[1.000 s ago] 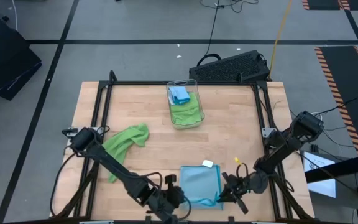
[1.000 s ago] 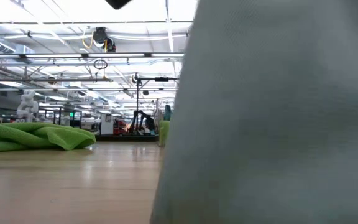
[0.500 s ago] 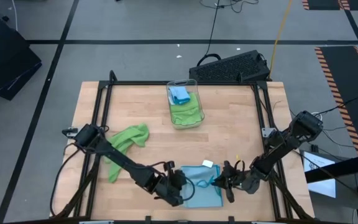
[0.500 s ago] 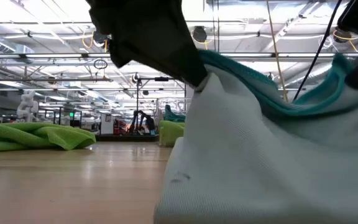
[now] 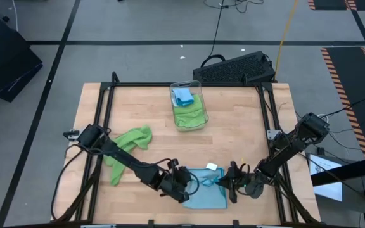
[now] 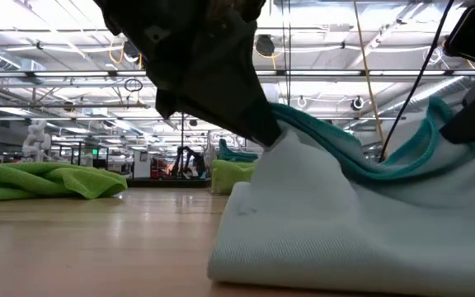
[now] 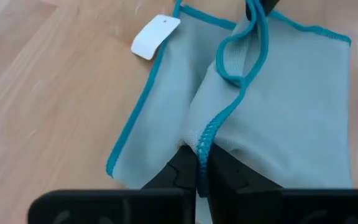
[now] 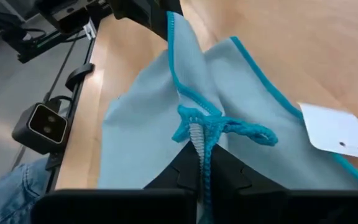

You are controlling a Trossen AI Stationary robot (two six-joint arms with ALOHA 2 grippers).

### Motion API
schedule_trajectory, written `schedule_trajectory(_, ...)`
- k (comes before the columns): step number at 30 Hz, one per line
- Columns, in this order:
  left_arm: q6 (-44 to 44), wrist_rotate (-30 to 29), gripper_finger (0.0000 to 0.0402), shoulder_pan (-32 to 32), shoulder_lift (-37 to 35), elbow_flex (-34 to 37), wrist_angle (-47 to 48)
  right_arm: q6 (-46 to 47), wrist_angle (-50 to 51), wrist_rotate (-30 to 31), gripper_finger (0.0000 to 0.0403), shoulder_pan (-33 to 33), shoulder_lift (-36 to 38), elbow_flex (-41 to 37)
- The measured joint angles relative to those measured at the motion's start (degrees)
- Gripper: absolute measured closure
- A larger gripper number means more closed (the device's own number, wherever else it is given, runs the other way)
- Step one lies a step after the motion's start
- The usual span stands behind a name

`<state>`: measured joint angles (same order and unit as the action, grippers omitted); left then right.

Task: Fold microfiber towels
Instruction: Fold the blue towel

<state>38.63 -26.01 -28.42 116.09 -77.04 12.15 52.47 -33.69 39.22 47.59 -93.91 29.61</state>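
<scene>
A light blue microfiber towel (image 5: 206,190) with a teal hem and a white tag (image 7: 156,36) lies near the table's front edge. Its near edge is raised and bunched over the rest. My left gripper (image 5: 192,183) and my right gripper (image 5: 224,183) face each other over it, each shut on the hem. A lime green towel (image 5: 129,142) lies crumpled flat on the table's left. More green and blue towels sit in the clear bin (image 5: 189,105) at the far middle. My left gripper pinches the blue towel's teal hemmed edge (image 7: 205,138) between its two fingers, slanting down from the table's left. The cloth rises to the fingers (image 6: 262,124) and slopes down onto the layer below. My right gripper pinches a bunched bit of the teal hem (image 8: 199,127) between its two fingers, coming in from the table's right, slanting down. The held edge (image 6: 435,124) is lifted, and the hem sags slack between the two grippers; the rest lies on the table.
A black case with a handle lies beyond the table's far edge. Bare wood lies between the green towel and the bin. The table's black frame rails (image 5: 103,120) run along both sides.
Both grippers have carried the blue towel's near edge up off the table and toward the far edge, then sunk lower. The lifted edge now drapes over the part of the towel that stayed flat.
</scene>
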Motion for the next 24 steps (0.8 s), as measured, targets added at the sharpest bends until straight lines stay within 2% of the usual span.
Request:
schedule_trajectory(6, 1.1, -2.0, 0.0374, 0.2, 0.0, 1.8, -0.4, 0.4, 0.6, 4.4, 0.033, -0.5, 0.0, 0.0)
schedule_trajectory(10, 2.5, -5.1, 0.0358, -0.1, 0.0, 2.7, -0.3, 3.3, 3.2, 4.2, 0.0278, -2.2, 0.0, 0.0)
schedule_trajectory(17, 3.6, -6.3, 0.0262, 0.3, 0.0, 3.2, 0.0, 8.6, 7.6, 4.0, 0.0207, -2.7, 0.4, 0.0)
schedule_trajectory(20, 3.9, -6.4, 0.0225, 0.8, -0.3, 3.2, 0.8, 9.2, 12.0, 4.0, 0.0198, -2.5, 3.5, 0.0)
schedule_trajectory(24, 3.5, -6.6, 0.0195, 1.2, -2.9, 2.8, 4.0, 11.0, 24.5, 4.3, 0.0199, -2.7, 10.1, 0.0)
